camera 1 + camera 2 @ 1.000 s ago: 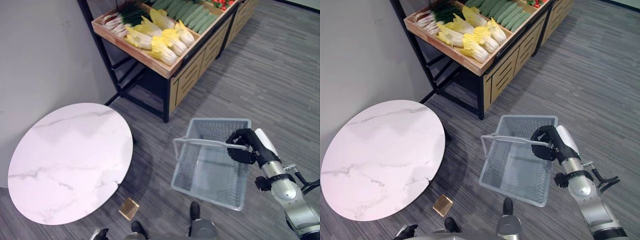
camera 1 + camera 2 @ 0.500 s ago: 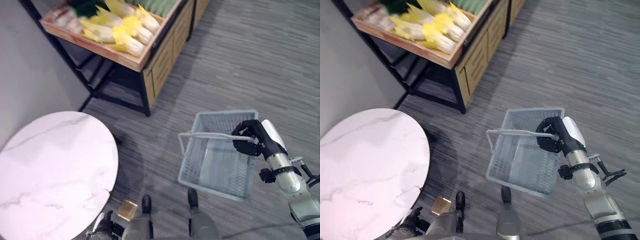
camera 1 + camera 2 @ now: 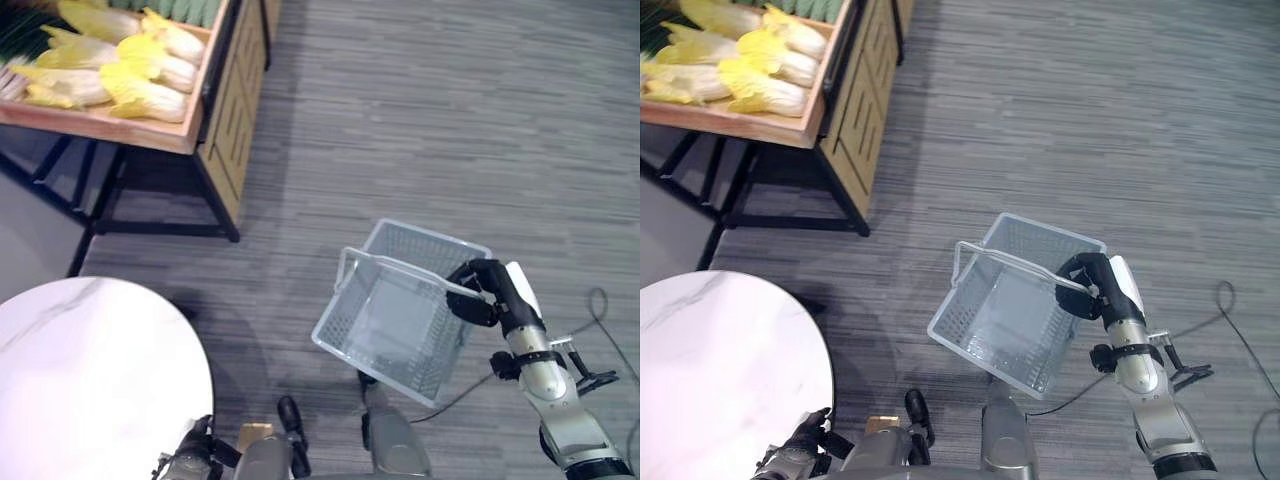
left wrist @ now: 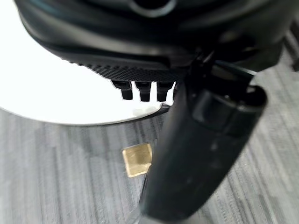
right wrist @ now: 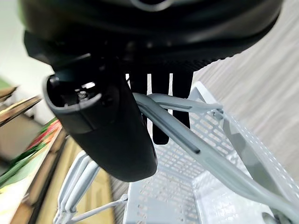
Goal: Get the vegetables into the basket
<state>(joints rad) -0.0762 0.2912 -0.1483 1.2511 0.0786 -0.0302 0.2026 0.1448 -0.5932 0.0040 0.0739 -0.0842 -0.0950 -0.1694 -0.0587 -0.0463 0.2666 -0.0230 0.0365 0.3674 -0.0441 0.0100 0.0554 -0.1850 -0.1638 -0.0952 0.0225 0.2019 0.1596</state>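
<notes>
We see the right hand [image 3: 482,293] curled round the handles [image 3: 395,268] of the empty grey basket [image 3: 372,340] above striped grey floor [image 3: 420,120], vegetables [image 3: 130,75] on a wooden stand [image 3: 215,105], left hand [image 4: 145,88] relaxed near a marble table [image 3: 90,380].

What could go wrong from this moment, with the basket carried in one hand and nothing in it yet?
The right hand is curled round both handles together, but the basket hangs tilted; vegetables dropped in might roll to its low side or tip it further. The cabbages lie on the wooden stand, well away, so the swinging basket might knock the round table on approach.
</notes>
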